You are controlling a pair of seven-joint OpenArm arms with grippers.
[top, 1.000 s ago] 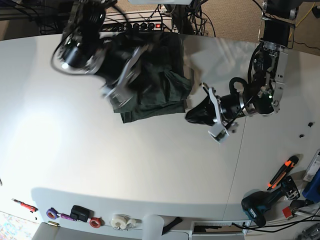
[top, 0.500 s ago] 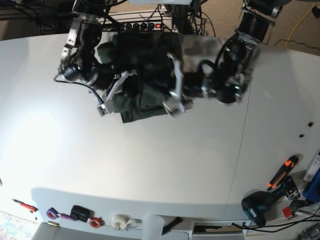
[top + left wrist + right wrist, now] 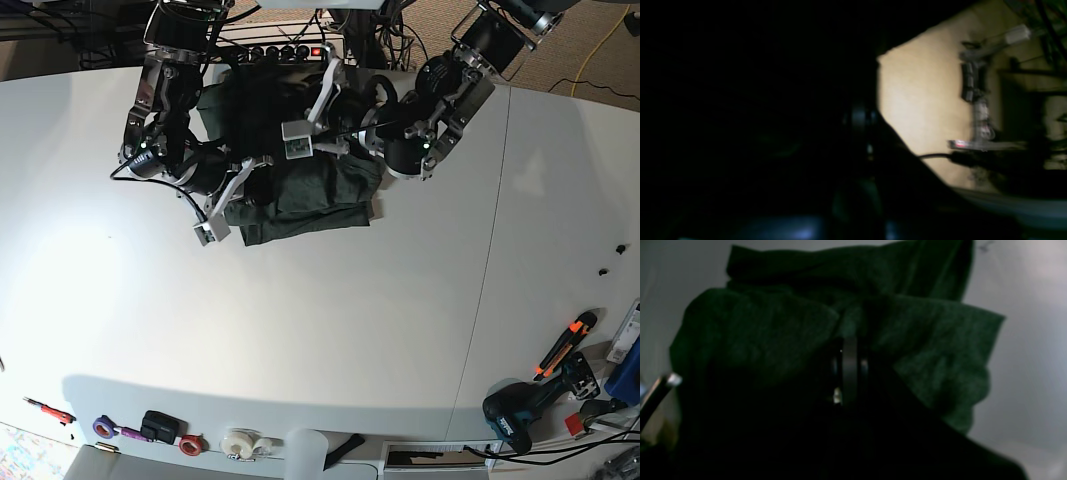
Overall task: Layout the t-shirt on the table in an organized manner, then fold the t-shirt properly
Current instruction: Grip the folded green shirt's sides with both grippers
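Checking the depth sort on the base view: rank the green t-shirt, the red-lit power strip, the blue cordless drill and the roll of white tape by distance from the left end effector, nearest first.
From the left end effector, base view:
1. Dark green soft cloth t-shirt, directly beneath and around it, at the table's far side.
2. Black power strip with a red light, just beyond the far edge.
3. Roll of white tape, near edge.
4. Blue cordless drill, near edge, on that view's right.

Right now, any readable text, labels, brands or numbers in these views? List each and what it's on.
None readable.
Plain dark green cloth t-shirt: no print.
White smooth-topped table: no markings.
Teal and black power drill at the table's near right edge: any brand marking is too small to read.
Power strip with a red light behind the table: no legible label.
Both wrist views: too dark and blurred for text.
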